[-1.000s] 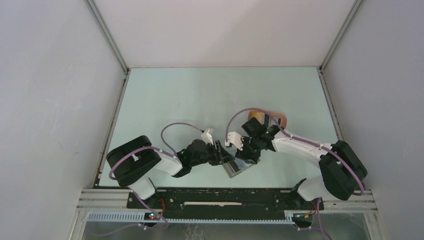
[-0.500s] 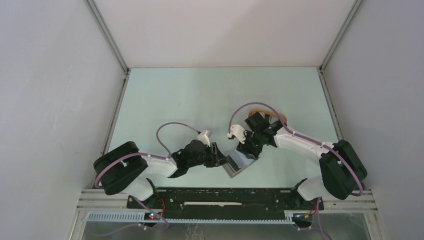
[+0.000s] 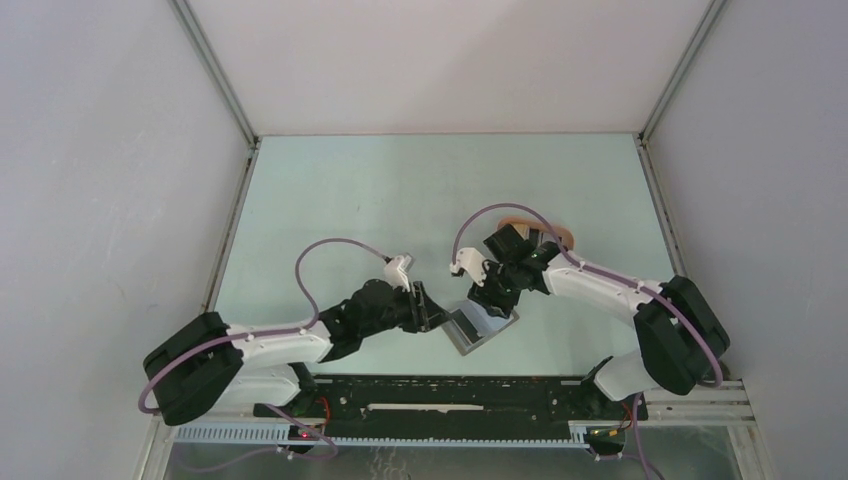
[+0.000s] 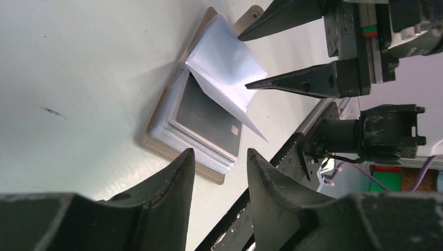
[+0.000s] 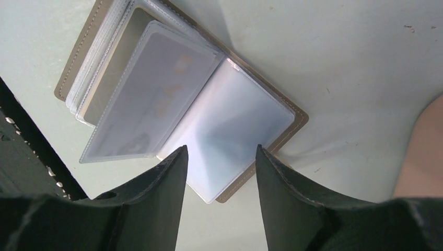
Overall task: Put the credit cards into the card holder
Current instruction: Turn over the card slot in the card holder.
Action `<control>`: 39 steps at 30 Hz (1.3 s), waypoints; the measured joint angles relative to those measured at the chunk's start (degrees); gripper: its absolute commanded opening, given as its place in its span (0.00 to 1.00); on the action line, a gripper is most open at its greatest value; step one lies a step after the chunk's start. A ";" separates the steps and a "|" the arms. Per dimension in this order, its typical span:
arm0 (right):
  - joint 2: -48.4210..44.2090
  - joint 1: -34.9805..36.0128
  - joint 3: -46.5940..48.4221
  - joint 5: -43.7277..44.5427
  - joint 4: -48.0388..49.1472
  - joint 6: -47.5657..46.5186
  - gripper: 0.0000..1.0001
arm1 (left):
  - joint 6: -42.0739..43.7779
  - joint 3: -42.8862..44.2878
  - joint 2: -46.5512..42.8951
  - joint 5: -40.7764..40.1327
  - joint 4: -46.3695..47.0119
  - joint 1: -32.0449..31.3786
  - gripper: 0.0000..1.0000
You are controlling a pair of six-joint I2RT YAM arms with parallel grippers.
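Observation:
The grey card holder [image 3: 482,330] lies open on the table between both arms, its clear sleeves fanned out. One sleeve page [image 4: 225,63] stands tilted up. Below it a dark grey credit card [image 4: 205,116] with a small pale chip sits in the top sleeve of the stack. In the right wrist view the lifted sleeve [image 5: 151,99] shows faint orange marks through the plastic. My left gripper [image 4: 219,152] is open just short of the holder's near corner, holding nothing. My right gripper [image 5: 220,149] is open above the holder's [image 5: 290,123] flat right page, also holding nothing.
A peach-coloured tray [image 3: 562,236] lies behind the right arm, mostly hidden by it, and its edge [image 5: 424,151] shows in the right wrist view. The black rail at the table's near edge [image 4: 292,151] runs close to the holder. Grey walls enclose the table.
The left arm's elbow has swung out to the left and its gripper has drawn back slightly from the holder. The right gripper has stayed almost in place over the holder.

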 measured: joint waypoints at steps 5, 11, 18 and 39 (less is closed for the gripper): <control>-2.01 0.07 0.00 -0.09 0.07 0.02 0.58 | 0.28 -1.33 -2.34 -0.07 -0.07 0.00 0.38; -3.76 0.42 0.00 -0.37 0.07 -0.07 0.54 | -1.29 -2.80 1.03 0.42 2.32 0.00 0.31; -3.82 2.23 0.00 -1.66 0.02 -0.26 0.21 | -4.13 -4.28 6.99 1.66 6.21 -0.02 0.29; 12.09 4.87 8.46 -12.74 -4.26 5.33 0.13 | -9.77 -2.16 25.35 6.62 25.75 2.03 0.30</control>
